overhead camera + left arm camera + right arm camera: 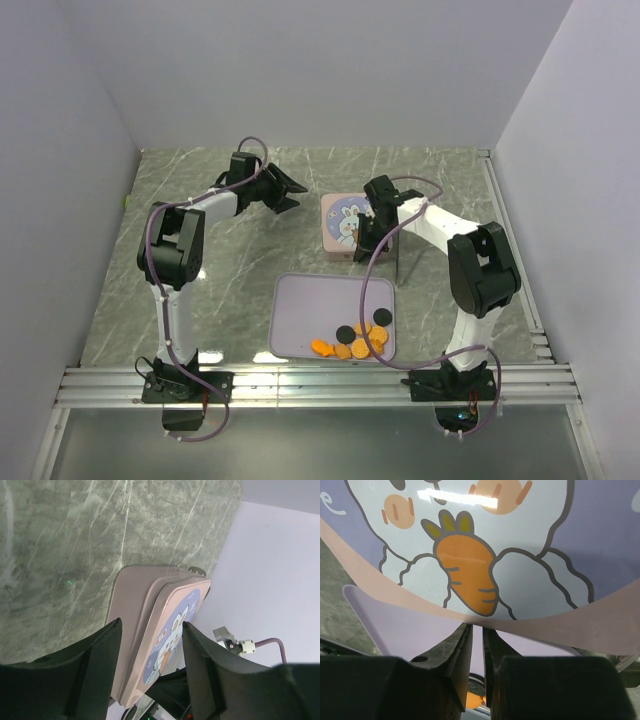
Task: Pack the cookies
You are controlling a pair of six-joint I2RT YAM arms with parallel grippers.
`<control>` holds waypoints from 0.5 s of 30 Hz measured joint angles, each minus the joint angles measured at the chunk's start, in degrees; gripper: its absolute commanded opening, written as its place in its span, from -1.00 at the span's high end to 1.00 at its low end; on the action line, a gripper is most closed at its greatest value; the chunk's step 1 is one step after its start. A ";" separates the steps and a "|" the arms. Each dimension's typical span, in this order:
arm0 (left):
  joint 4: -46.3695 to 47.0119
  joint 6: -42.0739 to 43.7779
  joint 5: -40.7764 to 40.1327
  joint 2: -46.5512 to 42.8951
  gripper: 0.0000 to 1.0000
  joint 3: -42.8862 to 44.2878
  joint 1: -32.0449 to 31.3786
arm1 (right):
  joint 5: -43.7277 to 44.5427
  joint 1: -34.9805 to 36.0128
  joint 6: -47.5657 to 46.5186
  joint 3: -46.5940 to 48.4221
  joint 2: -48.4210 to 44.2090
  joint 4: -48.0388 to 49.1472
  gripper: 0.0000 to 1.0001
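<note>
The cookies [355, 340], orange and black rounds, lie in the front right corner of a lavender tray [320, 300]. Behind the tray stands a pink square tin [335, 225] with a bunny picture on its lid [470, 555]. My right gripper [362, 238] [476, 627] is shut on the lid's near edge. In the left wrist view the lid [175, 625] sits flat on the tin's base [130, 615]. My left gripper [285, 192] [150, 622] hovers open to the left of the tin, with nothing between its fingers. An orange cookie [476, 698] shows below the right jaws.
The table is grey-green marble [220, 290], walled in white on three sides. A thin upright metal piece [399, 255] stands just right of the tin, beside the right arm. Metal rails [320, 382] run along the near edge by the arm bases.
</note>
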 measured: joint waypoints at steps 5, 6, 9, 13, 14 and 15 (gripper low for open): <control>-0.07 0.11 0.02 -0.07 -0.14 0.00 0.02 | 0.02 -0.20 -0.04 0.90 0.15 -0.70 0.60; -0.11 0.26 0.02 -0.07 -0.14 0.02 0.02 | 0.00 -0.26 -0.04 1.14 0.15 -0.83 0.60; -0.35 1.36 -0.02 -0.07 -0.13 0.15 0.02 | 0.00 -0.37 -0.13 1.42 0.20 -1.01 0.59; -1.40 3.76 -0.04 -0.07 -0.12 1.42 -0.31 | -0.07 -0.96 -0.22 2.08 0.72 -1.46 0.60; -1.42 4.39 -0.04 -0.07 -0.11 1.97 -0.57 | -0.04 -1.22 -0.24 2.29 0.94 -1.53 0.59; -1.42 4.87 -0.02 -0.07 -0.10 2.51 -0.83 | -0.02 -1.44 -0.24 2.56 1.14 -1.64 0.60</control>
